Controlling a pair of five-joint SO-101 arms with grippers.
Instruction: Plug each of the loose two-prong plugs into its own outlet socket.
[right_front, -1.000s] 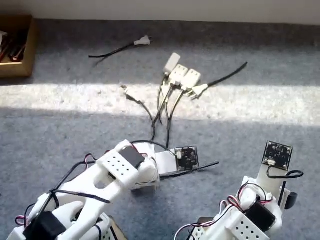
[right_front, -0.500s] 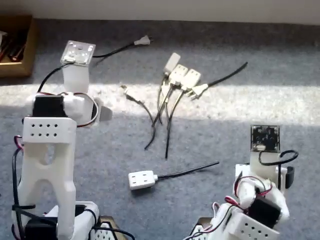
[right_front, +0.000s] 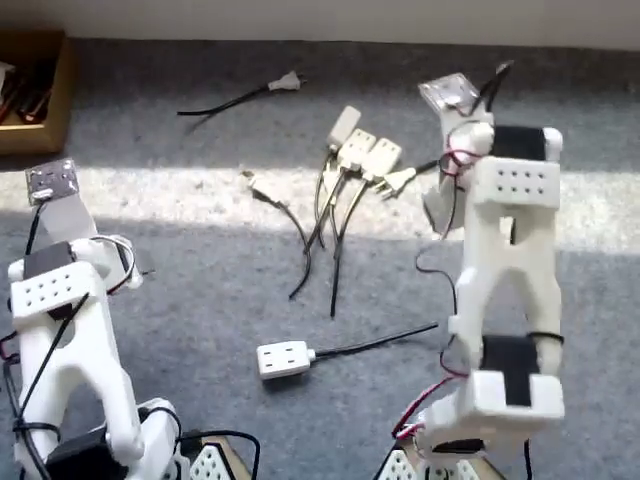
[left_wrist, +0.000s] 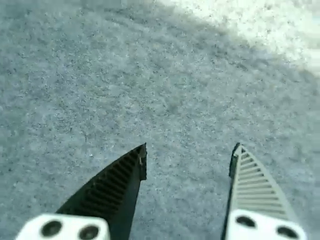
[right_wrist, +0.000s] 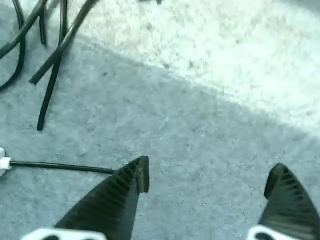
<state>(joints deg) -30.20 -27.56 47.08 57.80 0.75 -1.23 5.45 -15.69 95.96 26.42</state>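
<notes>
A white outlet strip lies on the grey carpet near the front middle, its black cord trailing right. Several white outlet sockets and plugs with black cords lie bunched at the far middle. One loose plug lies farther back, and another sits left of the bunch. The left arm stands at the left, well away from the strip. My left gripper is open over bare carpet. The right arm rises to the right of the bunch. My right gripper is open and empty above bare carpet.
A wooden box sits at the far left corner. A sunlit band crosses the carpet through the bunch. Black cord ends trail toward the front from the bunch. A pale wall edge runs along the back.
The left arm went from over the outlet strip to the far left, then drew back toward the front left. The right arm swung up from the front right to beside the bunch of sockets and plugs.
</notes>
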